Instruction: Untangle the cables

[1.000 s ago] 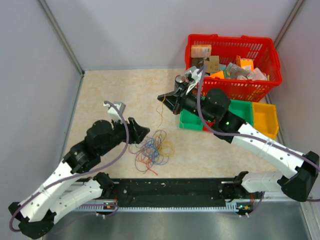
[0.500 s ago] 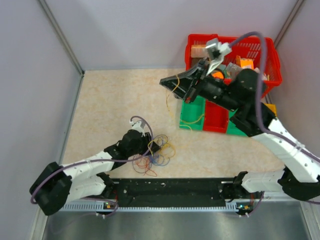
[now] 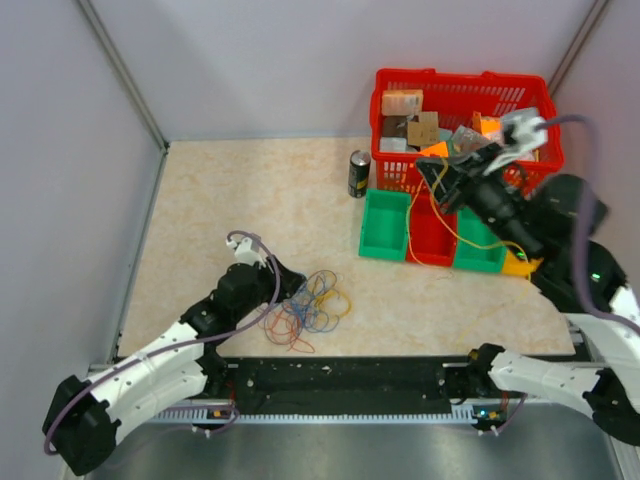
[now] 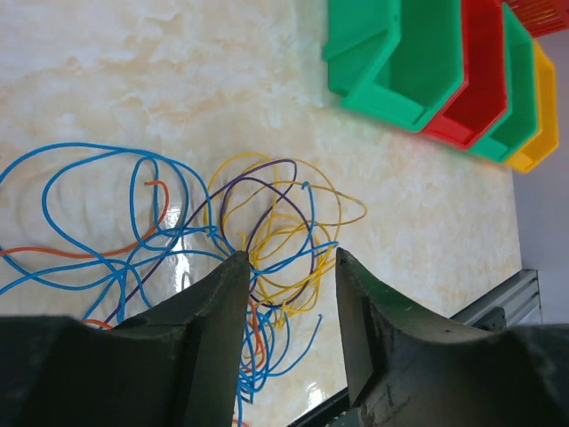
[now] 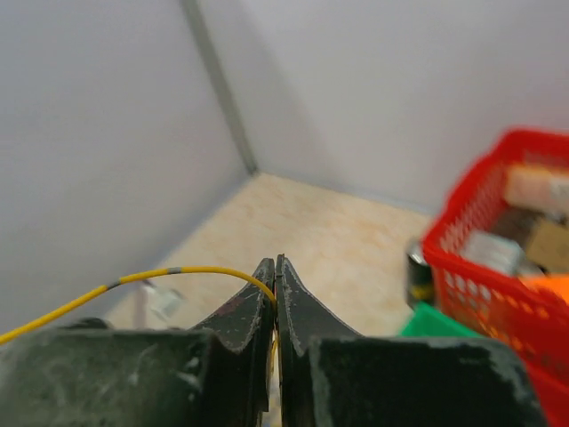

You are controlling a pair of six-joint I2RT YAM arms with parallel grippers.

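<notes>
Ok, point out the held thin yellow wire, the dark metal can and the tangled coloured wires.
thin yellow wire [image 5: 209, 269], right wrist view, its arc.
dark metal can [image 3: 358, 175], top view, its side.
tangled coloured wires [image 3: 308, 303], top view, their middle.

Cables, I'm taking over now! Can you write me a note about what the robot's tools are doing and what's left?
Left tool: open, hovering just over the cable pile.
Right tool: shut on one yellow cable, held up above the colored bins.
Done: that yellow cable looks free of the pile.
Left: the blue, orange, yellow and purple cables are tangled together.
</notes>
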